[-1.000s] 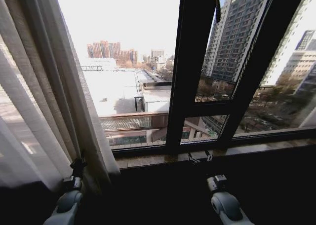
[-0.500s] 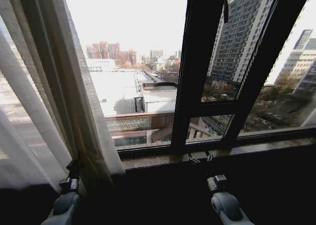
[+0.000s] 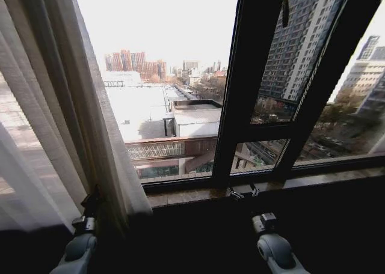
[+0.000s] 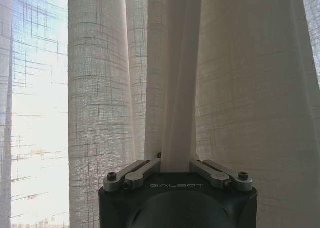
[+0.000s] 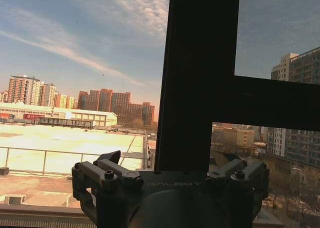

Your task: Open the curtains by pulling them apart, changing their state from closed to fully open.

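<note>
Hauling: I have the tall sheer white-cream pleated curtain (image 3: pixel 54 124) gathered at the left side of the window, hem dropping into shadow beside my left arm.
Curtain position: it fills the left part of the head view; the glass from its inner edge across to the black window frame bars (image 3: pixel 249 88) is bare, and I see no second panel on the right.
Key relation: the fabric lies directly ahead of and above the left gripper (image 4: pixel 176 164), its pleats running vertically, so the long axis is upright and any further pull has to go sideways, toward my left.
Nearer arm: left by far; in the head view the left gripper (image 3: pixel 90 203) sits right at the curtain's lower part.
Left gripper state: clenched on a narrow fold of the cloth; in the left wrist view one pleat runs down between the two metal linkages and is pinched there.
Right gripper (image 3: pixel 242 192): parked low in front of the stone window sill (image 3: pixel 198 194), well apart from the curtain.
Right gripper state: released, fingers spread, nothing between them, facing the frame upright.
Progress, my judgement: this panel looks mostly drawn back, though loose pleats could bunch tighter toward the wall.
</note>
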Controlling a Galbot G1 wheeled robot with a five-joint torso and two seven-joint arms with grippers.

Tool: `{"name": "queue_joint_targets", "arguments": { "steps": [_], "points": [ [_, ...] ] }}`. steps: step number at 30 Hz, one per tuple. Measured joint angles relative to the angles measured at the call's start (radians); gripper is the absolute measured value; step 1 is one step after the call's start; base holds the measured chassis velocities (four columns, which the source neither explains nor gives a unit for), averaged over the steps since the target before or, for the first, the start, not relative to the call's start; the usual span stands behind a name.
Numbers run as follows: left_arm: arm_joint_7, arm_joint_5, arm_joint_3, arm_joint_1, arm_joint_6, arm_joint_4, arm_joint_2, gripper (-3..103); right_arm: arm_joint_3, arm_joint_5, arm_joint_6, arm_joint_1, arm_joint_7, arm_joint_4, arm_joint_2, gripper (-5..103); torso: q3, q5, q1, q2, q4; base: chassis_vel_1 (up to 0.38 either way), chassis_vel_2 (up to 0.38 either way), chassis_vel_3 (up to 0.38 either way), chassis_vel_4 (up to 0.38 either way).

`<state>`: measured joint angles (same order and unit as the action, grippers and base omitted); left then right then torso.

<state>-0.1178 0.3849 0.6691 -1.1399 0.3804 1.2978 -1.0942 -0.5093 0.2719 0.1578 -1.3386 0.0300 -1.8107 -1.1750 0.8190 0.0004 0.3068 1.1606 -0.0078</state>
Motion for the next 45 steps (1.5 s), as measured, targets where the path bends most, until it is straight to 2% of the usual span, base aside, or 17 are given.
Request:
{"name": "queue_joint_targets", "arguments": {
  "steps": [6, 13, 15, 18, 22, 25, 29, 33, 36, 45],
  "points": [
    [-0.061, 0.016, 0.047, 0.025, -0.03, -0.052, 0.049, 0, 0.0, 0.0, 0.0, 0.0, 0.0, 0.0, 0.0, 100, 0.0, -0.0007, 0.0, 0.0, 0.0002, 0.0, 0.0, 0.0, 0.0],
    [-0.149, 0.057, 0.144, 0.049, -0.055, -0.188, 0.163, 0, 0.0, 0.0, 0.0, 0.0, 0.0, 0.0, 0.0, 100, 0.0, -0.0012, 0.0, 0.0, 0.0005, 0.0, 0.0, 0.0, 0.0],
    [-0.158, 0.059, 0.154, 0.054, -0.058, -0.202, 0.174, 0, 0.0, 0.0, 0.0, 0.0, 0.0, 0.0, 0.0, 100, 0.0, -0.0012, 0.0, 0.0, 0.0006, 0.0, 0.0, 0.0, 0.0],
    [-0.194, 0.028, 0.22, 0.077, -0.067, -0.292, 0.226, 0, 0.0, 0.0, 0.0, 0.0, 0.0, 0.0, 0.0, 100, 0.0, -0.0012, 0.0, 0.0, 0.0004, 0.0, 0.0, 0.0, 0.0],
    [-0.216, 0.008, 0.287, 0.084, -0.087, -0.361, 0.274, 0, 0.0, 0.0, 0.0, 0.0, 0.0, 0.0, 0.0, 100, 0.0, -0.0008, 0.0, 0.0, 0.0006, 0.0, 0.0, 0.0, 0.0],
    [-0.225, 0.004, 0.305, 0.082, -0.094, -0.375, 0.289, 0, 0.0, 0.0, 0.0, 0.0, 0.0, 0.0, 0.0, 100, 0.0, -0.0005, 0.0, 0.0, 0.0007, 0.0, 0.0, 0.0, 0.0],
    [-0.226, -0.014, 0.309, 0.077, -0.094, -0.365, 0.282, 0, 0.0, 0.0, 0.0, 0.0, 0.0, 0.0, 0.0, 100, 0.0, -0.0005, 0.0, 0.0, 0.0006, 0.0, 0.0, 0.0, 0.0],
    [-0.215, -0.026, 0.285, 0.065, -0.086, -0.296, 0.238, 0, 0.0, 0.0, 0.0, 0.0, 0.0, 0.0, 0.0, 100, 0.0, -0.0006, 0.0, 0.0, 0.0001, 0.0, 0.0, 0.0, 0.0],
    [-0.193, -0.027, 0.234, 0.045, -0.063, -0.204, 0.185, 0, 0.0, 0.0, 0.0, 0.0, 0.0, 0.0, 0.0, 100, 0.0, -0.0003, 0.0, 0.0, 0.0001, 0.0, 0.0, 0.0, 0.0],
    [-0.17, -0.033, 0.148, 0.023, -0.043, -0.083, 0.107, 0, 0.0, 0.0, 0.0, 0.0, 0.0, 0.0, 0.0, 100, 0.0, -0.0003, 0.0, 0.0, 0.0003, 0.0, 0.0, 0.0, 0.0]
  ]
}}
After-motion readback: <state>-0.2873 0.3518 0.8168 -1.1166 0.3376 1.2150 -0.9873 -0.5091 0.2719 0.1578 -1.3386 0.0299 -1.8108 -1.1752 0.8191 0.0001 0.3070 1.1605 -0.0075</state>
